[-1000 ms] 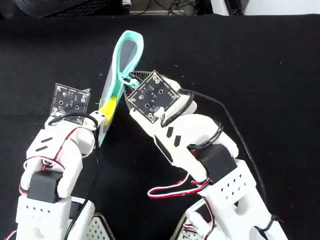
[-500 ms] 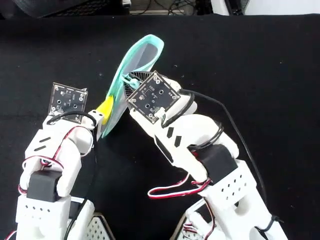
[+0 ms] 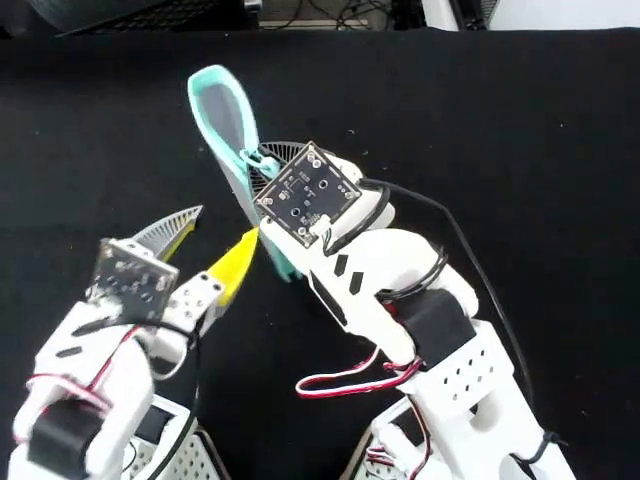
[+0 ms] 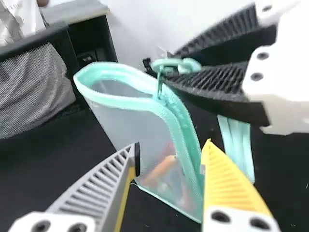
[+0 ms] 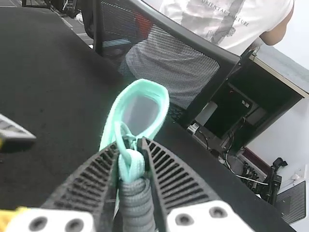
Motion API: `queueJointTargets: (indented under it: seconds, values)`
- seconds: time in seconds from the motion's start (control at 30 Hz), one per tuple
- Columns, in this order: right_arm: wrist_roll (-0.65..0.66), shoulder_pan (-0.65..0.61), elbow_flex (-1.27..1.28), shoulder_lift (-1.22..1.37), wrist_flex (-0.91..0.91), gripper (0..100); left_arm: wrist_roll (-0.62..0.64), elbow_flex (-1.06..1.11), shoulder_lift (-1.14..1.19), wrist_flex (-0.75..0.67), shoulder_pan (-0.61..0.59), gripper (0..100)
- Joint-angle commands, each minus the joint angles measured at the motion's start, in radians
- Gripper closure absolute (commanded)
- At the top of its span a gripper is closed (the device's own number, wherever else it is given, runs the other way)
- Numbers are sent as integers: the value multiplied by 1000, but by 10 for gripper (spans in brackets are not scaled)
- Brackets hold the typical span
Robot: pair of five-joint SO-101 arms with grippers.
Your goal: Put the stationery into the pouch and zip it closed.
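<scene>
A mint-green mesh pouch (image 3: 226, 112) hangs tilted above the black table, its mouth open at the far end. My right gripper (image 3: 264, 160) is shut on the pouch's zipper pull (image 5: 126, 153), with the open pouch mouth (image 5: 140, 104) just beyond its black fingers. Orange and red stationery (image 4: 161, 170) shows through the mesh of the pouch (image 4: 145, 130). My left gripper (image 3: 228, 222) is open, with its grey finger (image 4: 104, 186) and yellow finger (image 4: 227, 186) either side of the pouch's near end, apart from it. The right gripper (image 4: 176, 67) shows there holding the pull.
The black table cloth (image 3: 520, 150) has free room to the right and far left. Its back edge (image 3: 330, 30) runs along the top of the high view. A mesh office chair (image 5: 164, 58) and a dark cabinet (image 5: 241, 111) stand beyond the table.
My left gripper drew back from the pouch's lower edge toward the near side. The pouch swung its lower end to the right and now hangs from the right gripper alone.
</scene>
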Motion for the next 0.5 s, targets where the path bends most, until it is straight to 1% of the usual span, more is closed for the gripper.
queueJointTargets:
  seconds: [0.0,0.1,0.2,0.33,0.47]
  values:
    - [-5,15,-12,-1,-35,986,-8,68,-3,-123,13,774]
    - [-5,15,-12,-1,-35,986,-2,117,-3,-193,13,775]
    - [-5,15,-12,-1,-35,986,3,133,-3,-232,13,776]
    - [-5,15,-12,-1,-34,986,74,148,-2,-293,12,773]
    - [-5,15,-12,-1,-32,986,77,199,69,-382,12,773]
